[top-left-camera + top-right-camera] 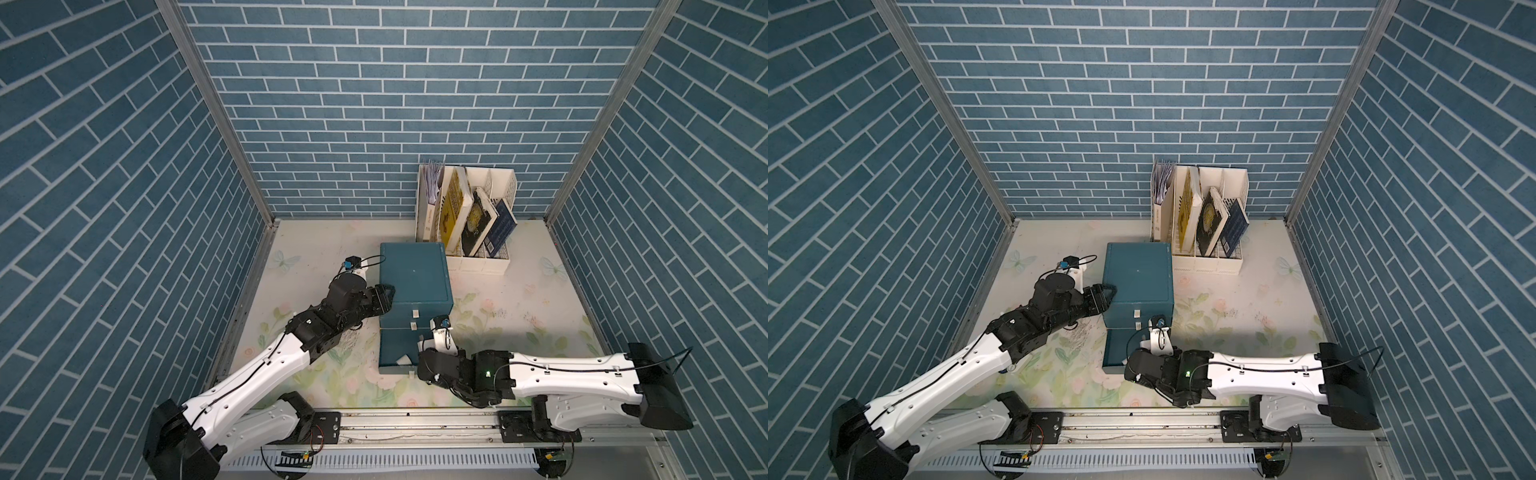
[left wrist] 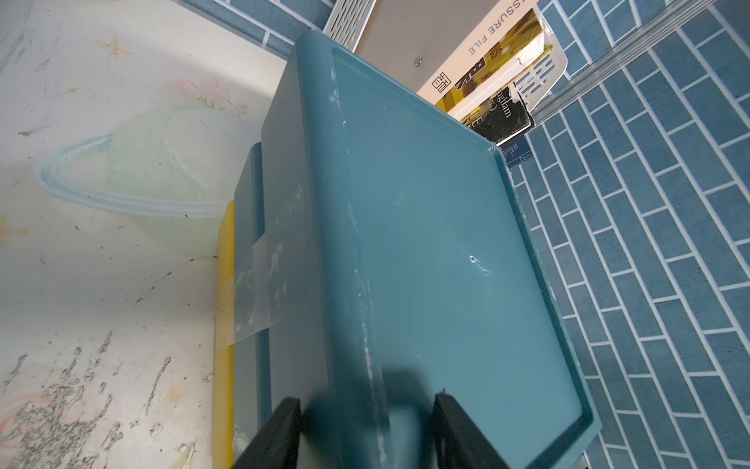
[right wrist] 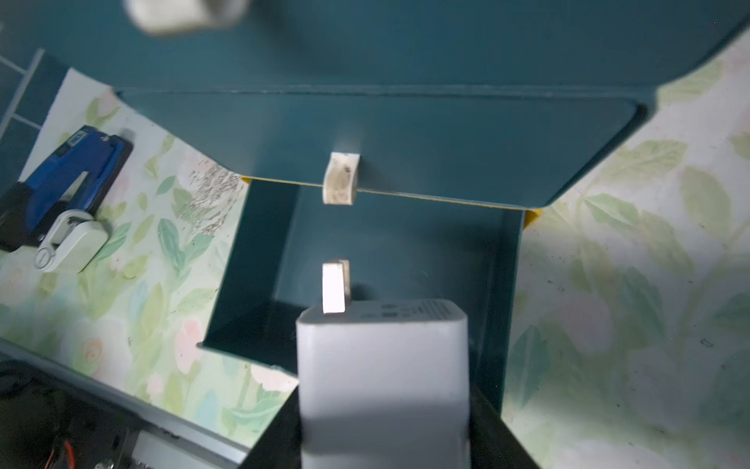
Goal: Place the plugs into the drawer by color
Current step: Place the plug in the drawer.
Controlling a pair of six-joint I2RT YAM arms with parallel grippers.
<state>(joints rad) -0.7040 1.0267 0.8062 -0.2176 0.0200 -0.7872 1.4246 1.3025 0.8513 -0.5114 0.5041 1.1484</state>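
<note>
The drawer (image 1: 415,274) is a dark teal cabinet mid-table, seen in both top views (image 1: 1138,274). Its bottom drawer (image 3: 406,251) is pulled out and has a white plug inside. My right gripper (image 3: 383,406) is shut on a white plug (image 3: 381,365), prongs (image 3: 333,288) pointing toward the cabinet, held just above the open drawer (image 1: 395,349). In a top view the other plug (image 1: 401,360) shows at the drawer's front. My left gripper (image 2: 367,406) clasps the cabinet's upper left edge (image 2: 361,284), one finger on the side and one on top. No third plug shows.
A blue-and-black stapler (image 3: 69,178) and a small white device (image 3: 69,243) lie on the floral mat left of the drawer. A white file rack of books (image 1: 465,216) stands behind the cabinet. White tab handles (image 1: 414,313) mark the shut upper drawers. Blue brick walls enclose the table.
</note>
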